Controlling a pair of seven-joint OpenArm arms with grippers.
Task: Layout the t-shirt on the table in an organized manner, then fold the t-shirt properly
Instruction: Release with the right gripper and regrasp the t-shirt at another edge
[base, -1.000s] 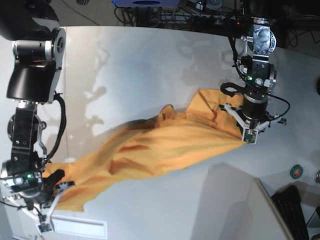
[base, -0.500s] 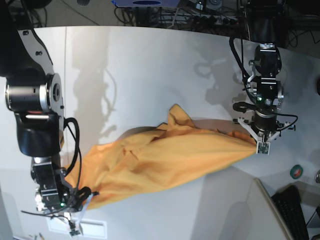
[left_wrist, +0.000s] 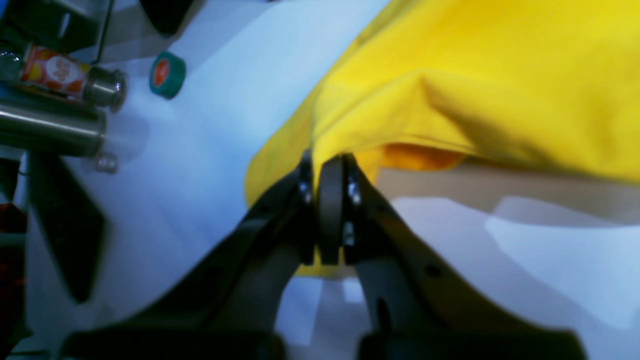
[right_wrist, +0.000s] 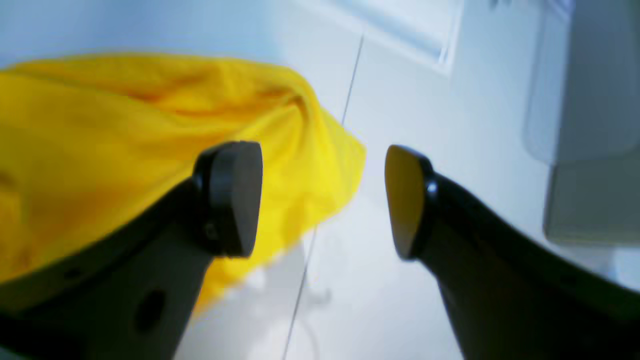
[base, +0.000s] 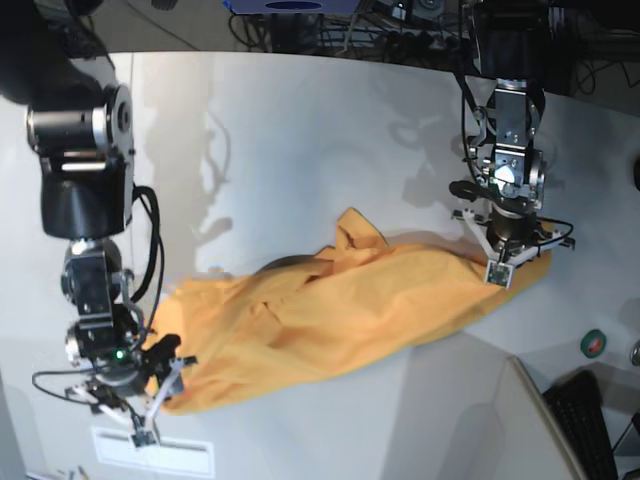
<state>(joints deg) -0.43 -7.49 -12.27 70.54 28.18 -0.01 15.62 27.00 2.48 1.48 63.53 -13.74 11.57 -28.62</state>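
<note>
— On the table (base: 300, 120), what lies where?

— T-shirt (base: 340, 310), orange-yellow, stretched in a rumpled band across the white top, one end near each arm. Cloth bunched and creased along the middle.

— Left gripper (left_wrist: 327, 170)?

— Jaws pressed together, pinching a fold of the shirt's edge; fabric drapes away from the tips and sags toward the table.

— Right gripper (right_wrist: 322, 200)?

— Spread wide, nothing between the pads. Shirt's other end lies just beside and behind one finger (right_wrist: 232, 197), on the table by the thin dark seam (right_wrist: 320, 210).

— Any containers?

— Left wrist view: a metal cylinder (left_wrist: 50, 130) and a labelled can or bottle (left_wrist: 65, 75) on their sides, contents not visible. Green tape roll (left_wrist: 167, 75) close by.
</note>
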